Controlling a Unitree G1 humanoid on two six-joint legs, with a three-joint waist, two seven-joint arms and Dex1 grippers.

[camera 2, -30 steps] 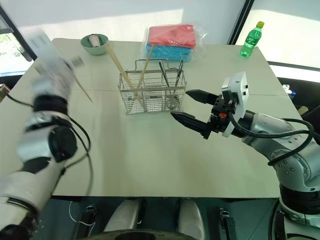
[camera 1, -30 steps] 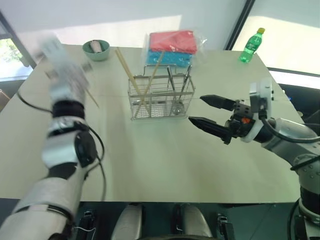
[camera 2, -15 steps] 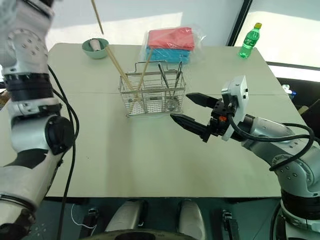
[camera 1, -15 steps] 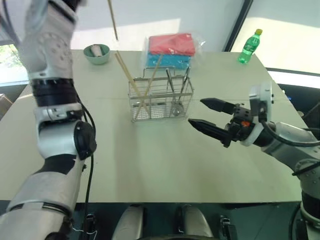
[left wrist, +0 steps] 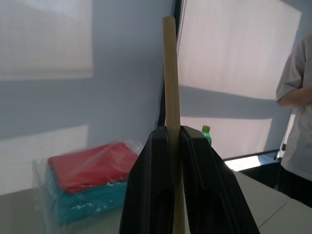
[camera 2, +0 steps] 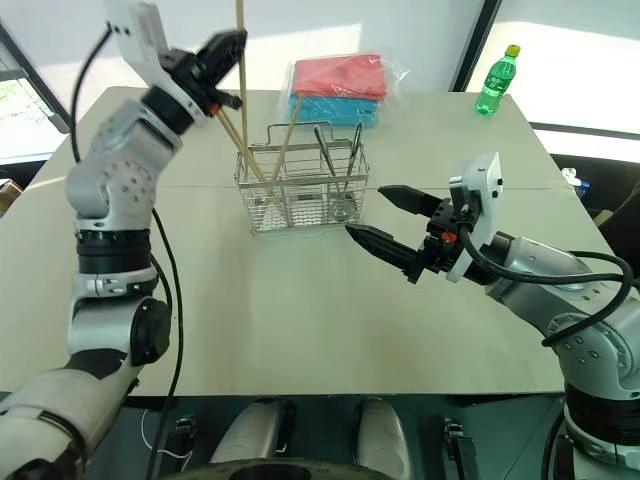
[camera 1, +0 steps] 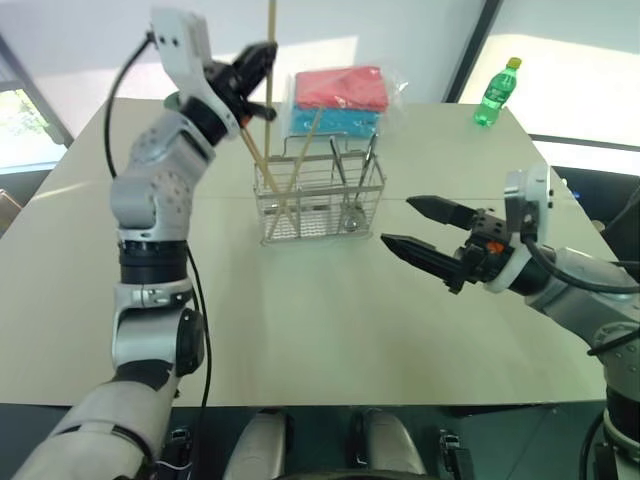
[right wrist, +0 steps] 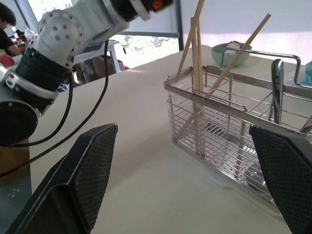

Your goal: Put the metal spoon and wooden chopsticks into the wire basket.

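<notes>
In the left eye view, the left gripper is raised above the table, its fingers clamped on one wooden chopstick that stands nearly upright, its lower end just above the wire basket. The basket sits at about 12 o'clock from the table's middle, with three more chopsticks leaning in its left compartments and metal utensils standing in its right ones. The right gripper is held at 4 o'clock from the basket, its two fingers spread wide with nothing between them. A green bowl lies at 10 o'clock from the basket, a bagged stack of red and blue cloths at 12 o'clock, and a green bottle at 2 o'clock.

In the left wrist view, the chopstick is seen pinched between the two black fingers. A person's arm shows beyond.

In the right wrist view, the basket is seen between the parted fingers, chopsticks leaning inside.
</notes>
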